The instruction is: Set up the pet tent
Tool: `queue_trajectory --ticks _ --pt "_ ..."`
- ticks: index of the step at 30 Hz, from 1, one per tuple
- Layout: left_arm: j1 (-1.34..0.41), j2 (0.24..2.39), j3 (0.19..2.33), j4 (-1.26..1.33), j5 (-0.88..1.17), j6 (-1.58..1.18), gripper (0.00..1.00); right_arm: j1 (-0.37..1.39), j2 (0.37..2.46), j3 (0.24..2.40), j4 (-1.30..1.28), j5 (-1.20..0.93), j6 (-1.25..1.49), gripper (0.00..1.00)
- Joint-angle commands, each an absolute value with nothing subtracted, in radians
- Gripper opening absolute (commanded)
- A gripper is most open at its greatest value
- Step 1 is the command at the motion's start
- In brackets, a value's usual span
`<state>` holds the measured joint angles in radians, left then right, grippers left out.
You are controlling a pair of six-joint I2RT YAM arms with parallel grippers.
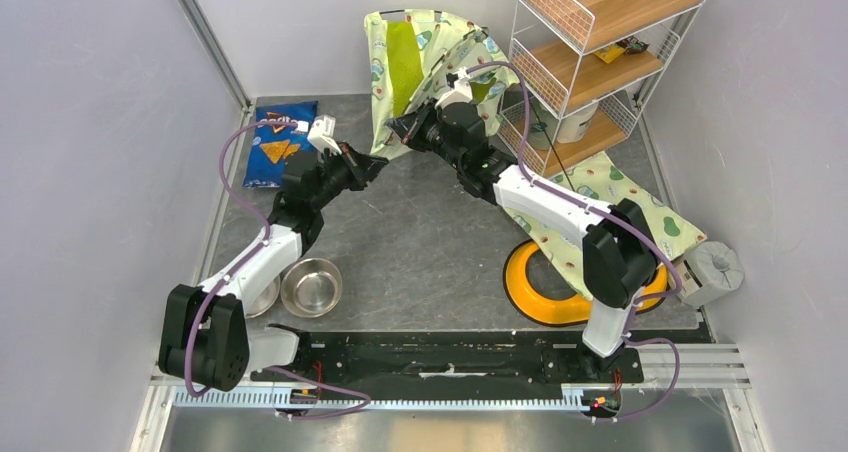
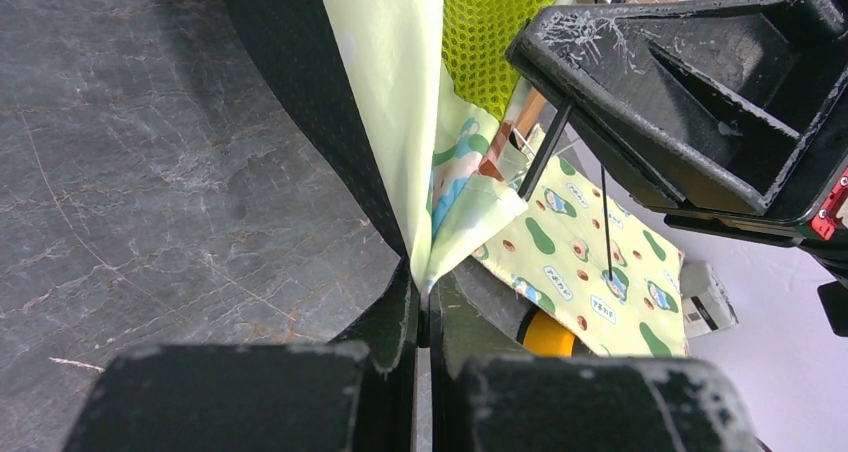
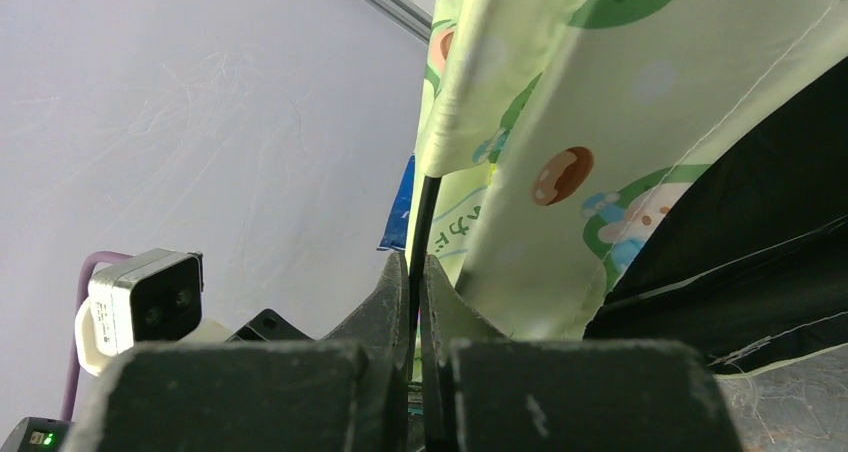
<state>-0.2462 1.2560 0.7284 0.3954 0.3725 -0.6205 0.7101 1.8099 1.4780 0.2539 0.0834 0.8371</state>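
Fabric is sagging at the back of the table [image 1: 420, 242] in the overhead view. The pet tent [image 1: 425, 57] is standing half-raised and slumped just left of a wire shelf [image 1: 590, 52], and both arms are reaching to its lower front edge. The left gripper [image 1: 378, 164] and the right gripper [image 1: 398, 127] are working there close together.

From the left wrist, the left gripper's jaws are pinching a corner of the thin, smooth printed cloth. Lime mesh lining is showing above it, and the flat matching mat [image 2: 580, 262] is lying beyond. That hold is looking shallow, so a sideways tug is likely to slide the slick hem out.

From the right wrist, the right gripper's jaws are clamping a thin black pole [image 3: 425, 212] where it is leaving its cloth sleeve. The pole is looking round and springy, so bending it is risking a twist or a pop free. With the two claws so near, they are also risking a collision.
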Motion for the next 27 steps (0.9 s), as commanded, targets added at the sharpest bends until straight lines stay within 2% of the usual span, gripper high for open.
queue_trajectory --ticks 1,27 --pt "-0.234 1.244 0.720 0.268 0.440 -0.611 0.02 0.622 1.784 1.515 0.350 0.320 0.755 0.00" --pt "-0.235 1.201 0.724 0.336 0.552 -0.608 0.02 0.733 1.836 1.511 0.320 0.326 0.700 0.00"
